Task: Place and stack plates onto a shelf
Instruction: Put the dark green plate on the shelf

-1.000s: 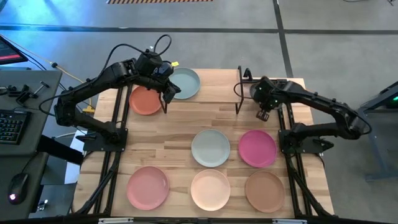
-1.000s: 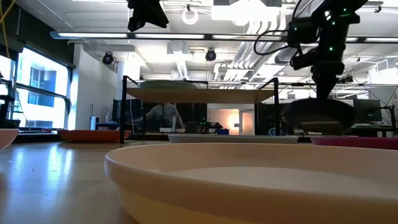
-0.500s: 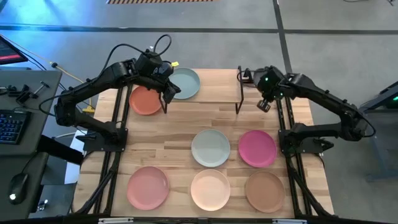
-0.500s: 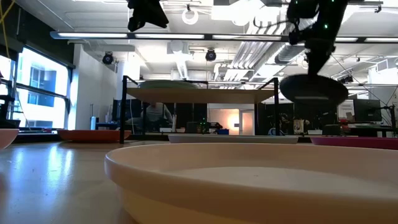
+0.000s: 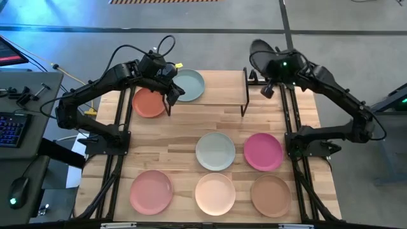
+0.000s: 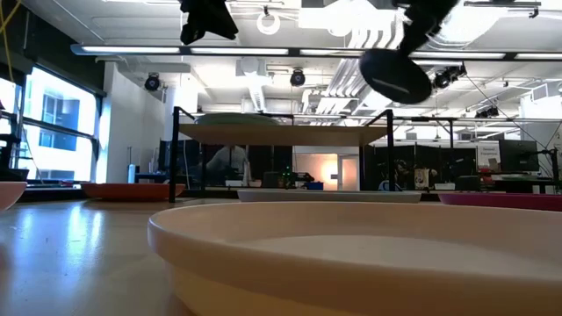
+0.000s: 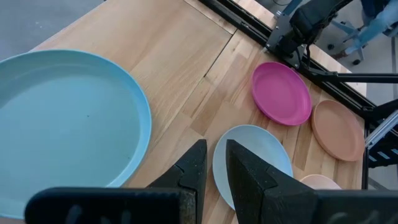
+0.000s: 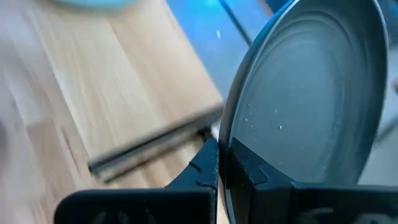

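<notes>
The right gripper [image 5: 268, 89] pinches the tilted dark grey plate [image 5: 260, 50] by its rim, above the shelf's [image 5: 219, 89] right end. The left gripper [image 5: 170, 94] hangs nearly closed and empty by the pale blue plate [image 5: 189, 84].

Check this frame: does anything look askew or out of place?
Yes: the dark grey plate hangs steeply tilted in the right gripper, pinched by its rim, high above the shelf at its right end. The other plates lie flat. The left gripper hovers by the pale blue plate.
</notes>
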